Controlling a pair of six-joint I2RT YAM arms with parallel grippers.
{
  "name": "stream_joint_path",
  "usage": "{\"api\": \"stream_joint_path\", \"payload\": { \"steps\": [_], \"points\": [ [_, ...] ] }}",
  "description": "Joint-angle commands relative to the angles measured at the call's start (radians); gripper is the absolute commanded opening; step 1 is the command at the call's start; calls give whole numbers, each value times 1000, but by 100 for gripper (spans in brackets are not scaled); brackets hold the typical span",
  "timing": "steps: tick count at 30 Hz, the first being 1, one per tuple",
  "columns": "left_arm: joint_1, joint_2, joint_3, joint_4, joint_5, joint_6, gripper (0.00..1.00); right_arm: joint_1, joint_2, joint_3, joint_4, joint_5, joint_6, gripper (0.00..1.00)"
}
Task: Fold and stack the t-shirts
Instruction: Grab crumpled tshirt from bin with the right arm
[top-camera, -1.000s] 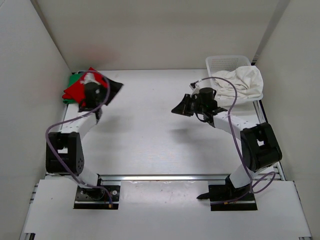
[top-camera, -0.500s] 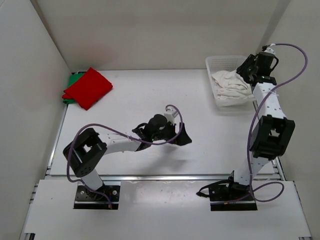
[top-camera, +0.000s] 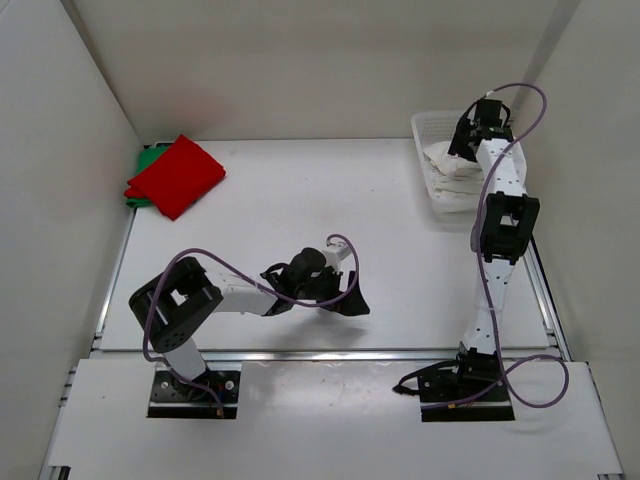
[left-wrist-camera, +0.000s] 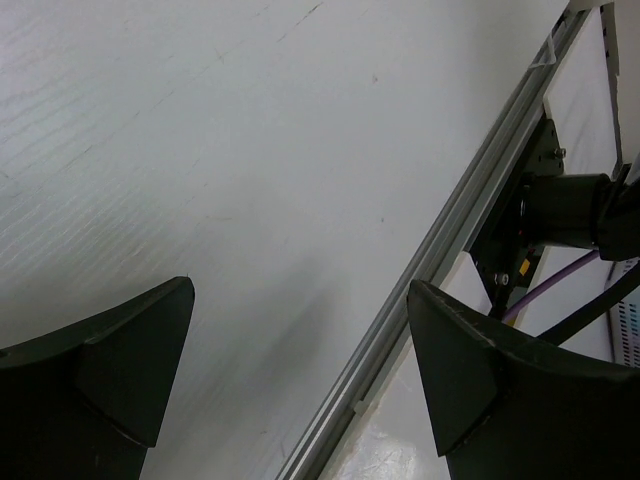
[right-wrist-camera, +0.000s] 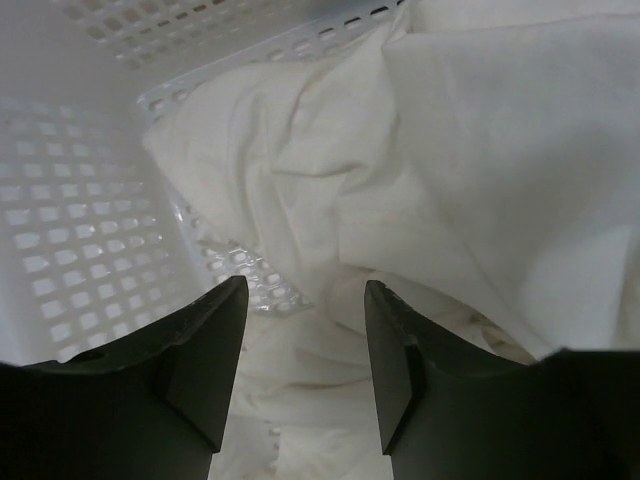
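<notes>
Right wrist view: the right gripper (right-wrist-camera: 303, 290) has its jaws apart and empty, just above the crumpled white t-shirt (right-wrist-camera: 480, 150) lying in the mesh basket (right-wrist-camera: 70, 200). The left gripper (left-wrist-camera: 300, 290) is spread wide over the table (left-wrist-camera: 200, 120), holding nothing. In the far left corner, the folded red t-shirt (top-camera: 180, 175) lies on the green t-shirt (top-camera: 147, 160).

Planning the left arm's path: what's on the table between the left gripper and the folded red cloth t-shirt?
Nothing; the top view shows bare white tabletop between the left gripper and the red cloth t-shirt.
</notes>
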Motion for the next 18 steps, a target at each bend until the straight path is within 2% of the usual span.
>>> {"api": "stream_joint_path", "payload": {
  "steps": [1,6,10,11,13,18],
  "points": [
    [12,-60,-24,65,32,-4,99,6,36,66,-21,70,-24,48],
    [27,-50,-29,77,43,-16,99,8,134,116,-18,105,-16,49],
    [44,-46,-46,102,56,-39,84,6,184,162,-26,108,-27,44],
    [55,-48,-44,103,61,-45,76,6,184,159,-23,108,-30,42],
    [58,-53,-49,100,50,-45,67,11,187,168,-20,122,-45,41],
    [96,-94,-70,105,47,-63,58,29,181,181,-56,110,-102,39]
  ]
}}
